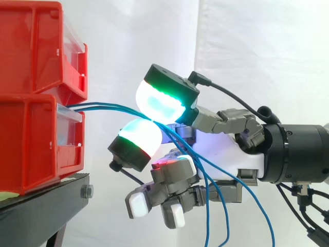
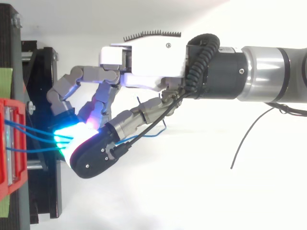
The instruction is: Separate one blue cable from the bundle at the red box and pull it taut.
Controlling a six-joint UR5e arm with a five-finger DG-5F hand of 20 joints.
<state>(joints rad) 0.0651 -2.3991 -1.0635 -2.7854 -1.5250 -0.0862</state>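
Note:
Several thin blue cables come out of the front of the lower red box and run right, nearly level. My hand reaches in from the right and is shut on them. Two green-glowing pads pinch the strands a short way from the box. The other fingers curl below with white pads. Past the pinch the cables hang down in loose loops. From above, three blue strands fan from the red box into the glowing pads; I cannot tell how many are pinched.
A second red bin is stacked on the lower one. Both rest on a black stand whose edge juts out just past the lower bin's front. A white curtain hangs behind.

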